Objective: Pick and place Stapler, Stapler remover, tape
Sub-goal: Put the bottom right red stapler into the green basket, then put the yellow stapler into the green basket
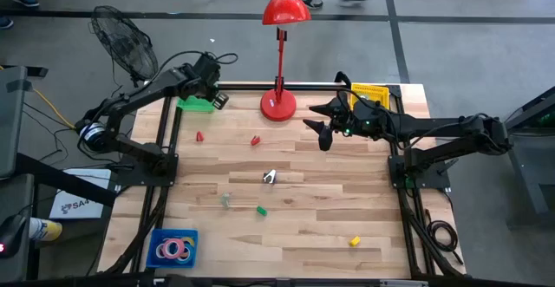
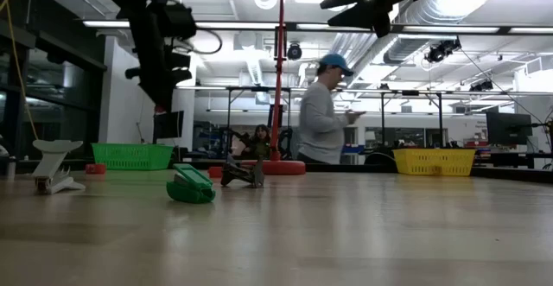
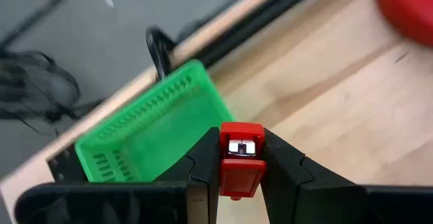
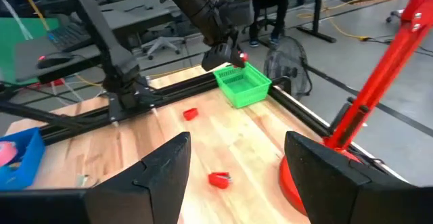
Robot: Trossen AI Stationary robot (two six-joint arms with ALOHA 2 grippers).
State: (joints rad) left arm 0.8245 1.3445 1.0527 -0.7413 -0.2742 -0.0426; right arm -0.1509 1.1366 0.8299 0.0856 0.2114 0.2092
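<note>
I see the left pincer point(image 3: 241, 173) above the far-left corner of the wooden bench point(image 1: 329, 209), clamped on a small red plastic stapler point(image 3: 241, 158) over the green slotted plastic basket point(image 1: 194, 105). The right pincer point(image 1: 316, 127) hangs spread above the far-right part, near the yellow slotted basket point(image 1: 371, 93). Between them, at the far edge, stands the red desk lamp point(image 1: 279, 103). The blue plastic tray point(image 1: 157, 238) holding the pink, yellow and blue tape rolls point(image 1: 173, 249) sits at the near-left corner
</note>
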